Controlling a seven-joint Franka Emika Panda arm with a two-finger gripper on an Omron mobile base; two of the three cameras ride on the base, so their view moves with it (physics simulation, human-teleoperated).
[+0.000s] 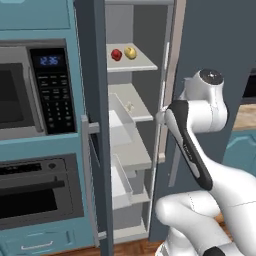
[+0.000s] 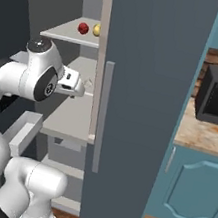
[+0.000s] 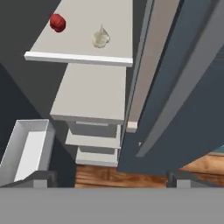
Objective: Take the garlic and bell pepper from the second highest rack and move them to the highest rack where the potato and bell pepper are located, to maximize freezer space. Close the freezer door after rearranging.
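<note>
A: Whereabouts of the pale, papery garlic bulb [image 3: 100, 37]?

B: Lying on the flat white second-highest rack [image 3: 78, 57] of the freezer, towards its front edge. Seen in the left base view too, small and whitish, alone on the visible part of that rack.

A: And beside it?

B: A small glossy red bell pepper [image 3: 57, 22] on the same rack, near the garlic but not touching.

A: Up on the flat white highest rack [image 1: 145, 65]?

B: A second red bell pepper [image 1: 116, 54] and a rounded yellow potato [image 1: 130, 52], side by side, just apart.

A: State of the two-finger dark tool [image 3: 112, 177]?

B: Released. Fingertips [image 3: 42, 177] spread wide in the hand view, nothing between them. Close to the garlic in the right base view, not touching it.

A: Arm's pose?

B: Rising from the base, elbow folded high, forearm stretched roughly level into the freezer at about the height of the second-highest rack. Hand camera looking down past the rack fronts to the brown wooden floor [image 3: 100, 175].

A: Around that?

B: Tall dark grey freezer door [image 2: 150, 88] standing open just beside the arm. White bins fixed to the inside of the open freezer door. A built-in black microwave [image 1: 30, 90] set in teal cabinets beside the freezer.
</note>
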